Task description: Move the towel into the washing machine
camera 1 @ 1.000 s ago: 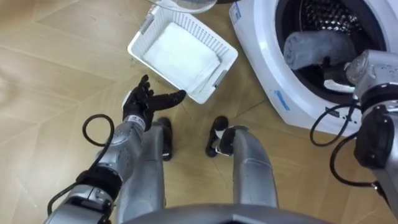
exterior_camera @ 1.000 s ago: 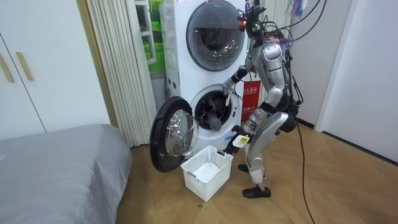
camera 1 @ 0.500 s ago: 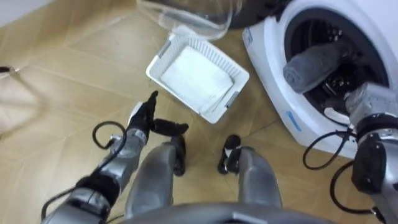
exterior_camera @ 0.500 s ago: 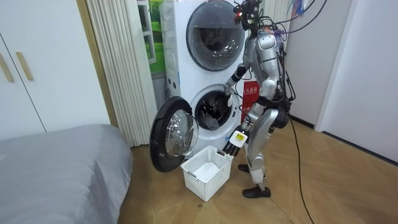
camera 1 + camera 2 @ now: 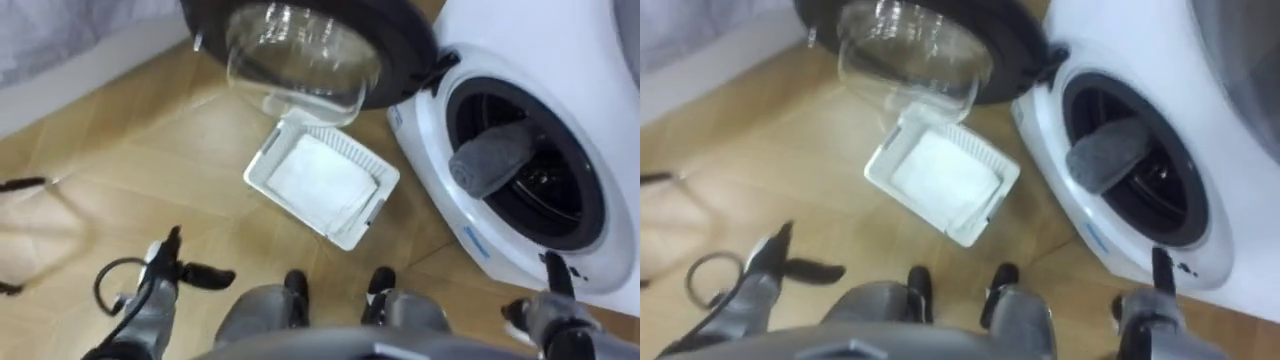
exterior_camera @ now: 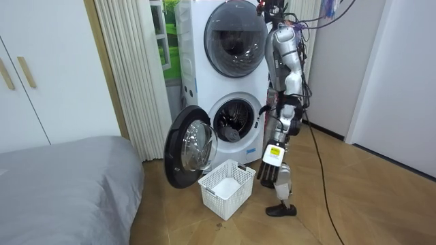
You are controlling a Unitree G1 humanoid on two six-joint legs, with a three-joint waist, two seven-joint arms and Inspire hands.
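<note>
Grey rolled towel lay in the drum mouth of the white front-loading washing machine, against the opening's left rim, with one end apparently poking out. Likely soft, light and floppy, so pinch it mid-roll or push the near end. Left hand was low over the wooden floor, fingers spread, empty. Right hand was by the machine's front; it was open. White slatted plastic basket and open glass-windowed door sat left of the mouth, not blocking it.

Upright; left hand low, fingers spread; right hand at drum height.
</note>
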